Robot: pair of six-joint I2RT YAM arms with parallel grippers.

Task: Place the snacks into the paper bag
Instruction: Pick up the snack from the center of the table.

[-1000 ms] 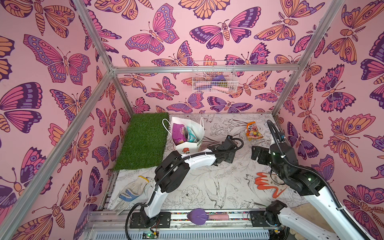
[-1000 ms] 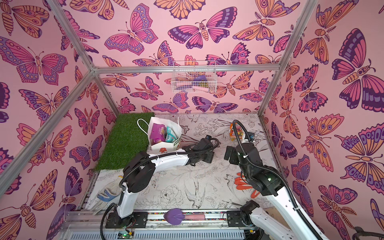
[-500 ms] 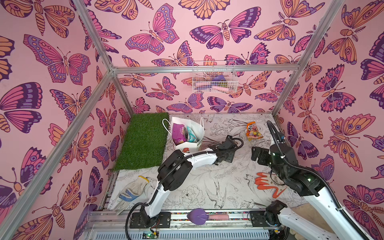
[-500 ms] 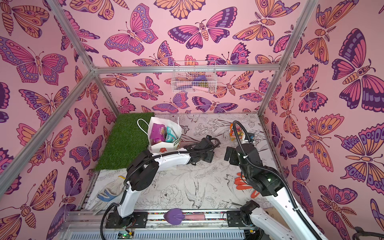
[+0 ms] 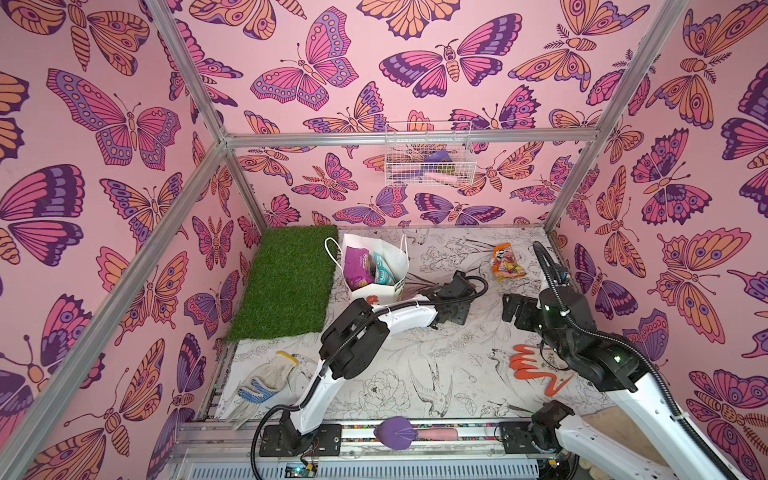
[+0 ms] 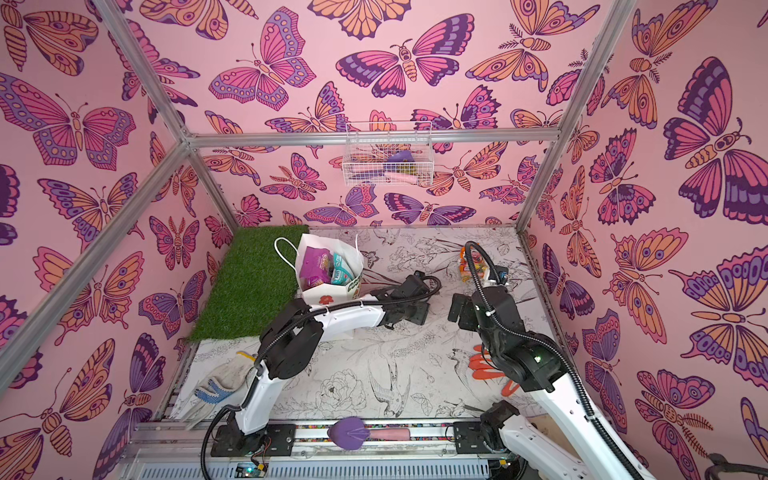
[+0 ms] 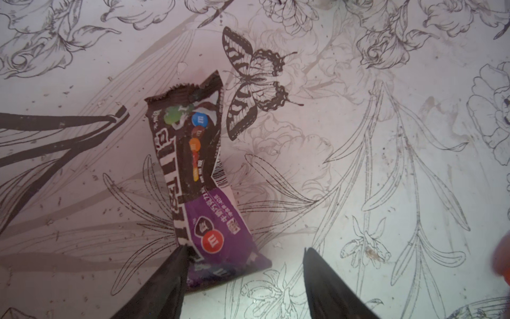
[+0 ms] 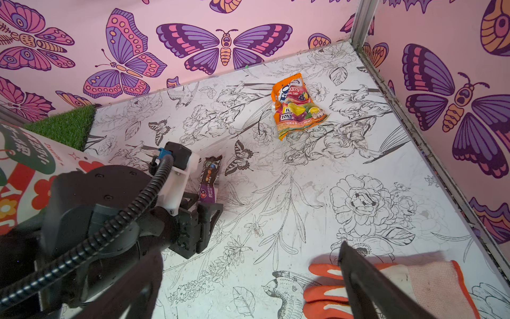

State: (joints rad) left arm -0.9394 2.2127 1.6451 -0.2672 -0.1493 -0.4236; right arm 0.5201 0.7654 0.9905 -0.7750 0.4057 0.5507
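Left fingers [image 7: 242, 252]: spread apart, pointing down at the table, closed on nothing. One tip overlaps the purple end of a brown glossy bar wrapper [image 7: 193, 165]. The other tip stands clear of it over bare table.

Wrapper: flat and crinkled, printed with coloured candy discs, with a barcode along one edge. Its far end is jagged and lies just beside a black butterfly printed on the table.

Right fingers [image 8: 249, 248]: spread wide and empty, hovering above the table. One of them crosses in front of a flat orange glove with a pale cuff [image 8: 414, 284].

Orange glossy sweets packet [image 8: 298, 107]: flat on the table near the far right corner, well apart from both my arms.

Tall white paper bag with cord handles [image 5: 376, 293]: upright, just beside a green artificial turf mat [image 5: 286, 282] and close to my left forearm. A purple packet [image 5: 358, 266] and a teal packet [image 5: 382, 272] stand on end inside it.

Table [image 5: 415, 365]: white, covered in black line drawings of flowers and birds, speckled with dirt. A white knitted glove with blue print [image 5: 262, 382] lies near the front left corner.

Room: pink walls with large purple and orange butterflies, held in aluminium frame bars. A white wire basket [image 5: 428, 162] hangs on the back wall.
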